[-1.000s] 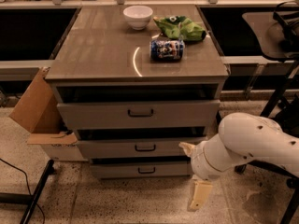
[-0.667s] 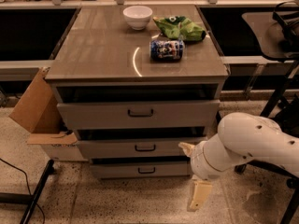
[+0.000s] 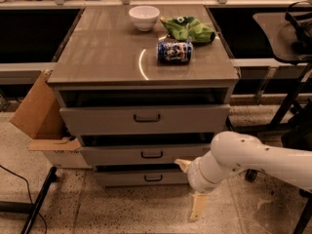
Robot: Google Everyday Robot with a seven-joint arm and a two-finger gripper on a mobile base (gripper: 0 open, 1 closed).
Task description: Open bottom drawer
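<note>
The bottom drawer (image 3: 141, 178) is the slimmest of three grey fronts, lowest in the cabinet, with a small dark loop handle (image 3: 153, 178) at its centre. It sits slightly out from the cabinet, like the two drawers above it. My gripper (image 3: 189, 185) is at the end of the white arm (image 3: 253, 160), low and in front of the bottom drawer's right end. It is open: one cream fingertip (image 3: 183, 164) points left by the middle drawer's lower edge and the other finger (image 3: 196, 207) hangs towards the floor. It holds nothing and is apart from the handle.
The middle drawer (image 3: 151, 154) and the tall top drawer (image 3: 145, 118) are above. On the cabinet top are a white bowl (image 3: 144, 17), a green bag (image 3: 187, 28) and a lying can (image 3: 174, 51). A cardboard box (image 3: 41, 116) stands left, a black stand leg (image 3: 36, 204) lower left, and a chair (image 3: 290, 48) right.
</note>
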